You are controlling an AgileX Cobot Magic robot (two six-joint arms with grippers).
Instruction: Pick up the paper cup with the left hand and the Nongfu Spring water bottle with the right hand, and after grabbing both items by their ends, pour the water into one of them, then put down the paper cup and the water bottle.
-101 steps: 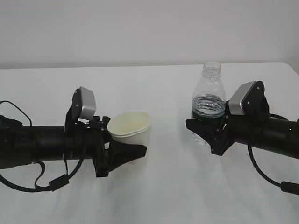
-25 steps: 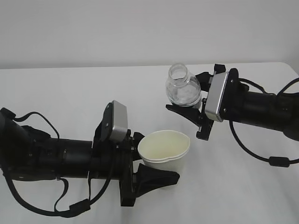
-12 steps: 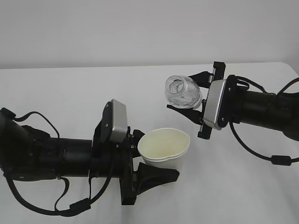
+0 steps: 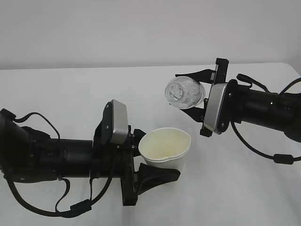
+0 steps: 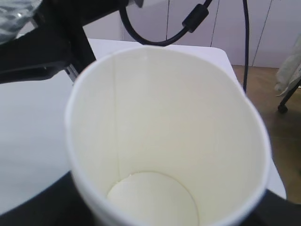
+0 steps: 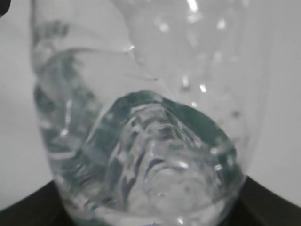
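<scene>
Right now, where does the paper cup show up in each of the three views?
Exterior view: paper cup low centre, held in the left pincer.
Left wrist view: cup fills the picture, seen from above, dry inside.
Right wrist view: not in it.
Shared landmark: the water bottle, top-left in the left wrist view.

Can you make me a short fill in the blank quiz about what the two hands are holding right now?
1. The left hand holds the paper ____.
2. The right hand holds the Nongfu Spring water bottle tipped on its ____.
3. Inside, the paper cup looks ____.
4. The bottle's open mouth is ____ than the cup's rim.

Missing words: cup; side; empty; higher
</scene>
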